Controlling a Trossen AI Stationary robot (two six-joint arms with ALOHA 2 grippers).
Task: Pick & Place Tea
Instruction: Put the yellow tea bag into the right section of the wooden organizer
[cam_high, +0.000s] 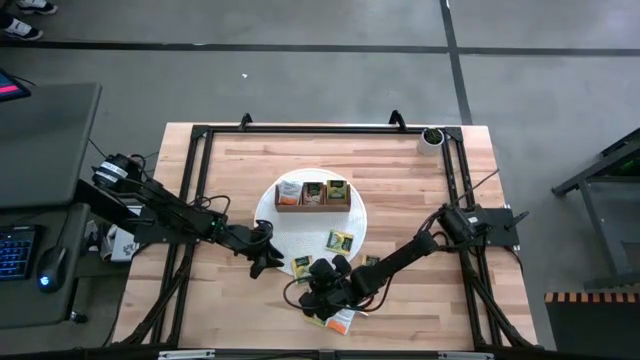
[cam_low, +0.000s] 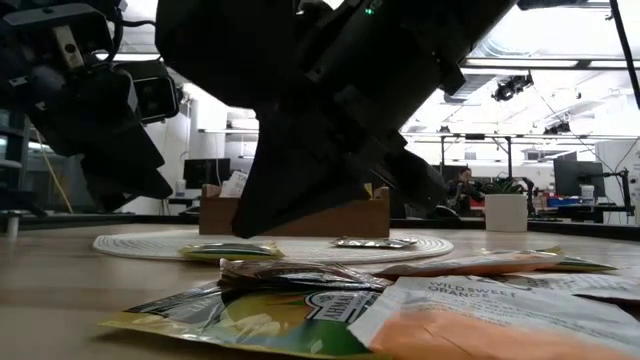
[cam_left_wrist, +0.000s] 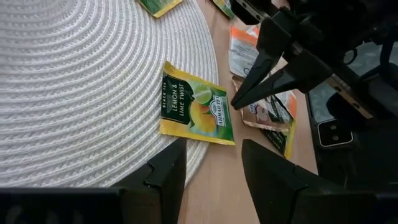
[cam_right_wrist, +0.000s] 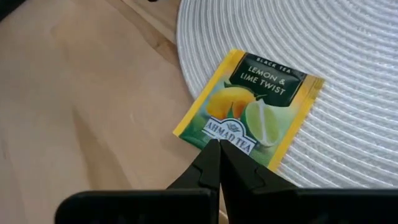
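High view: left gripper (cam_high: 262, 250) at mat (cam_high: 268, 205) 7 o'clock edge, jaws apart, empty; right gripper (cam_high: 312, 272) at 6 o'clock, just off the mat, jaws together; box (cam_high: 312, 194) on far part of mat; loose packets beside the right gripper.
Low view: orange packet (cam_low: 500, 315) nearest; box behind on mat.
Left wrist view: lemon packet (cam_left_wrist: 195, 104) overhanging mat edge.
Right wrist view: closed tips touching lemon packet's near edge, nothing gripped.

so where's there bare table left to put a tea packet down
Bare wood lies along the far side of the table, between the frame and the white round mat, and at the right near the small white pot. The near middle is crowded with loose packets and the right hand.
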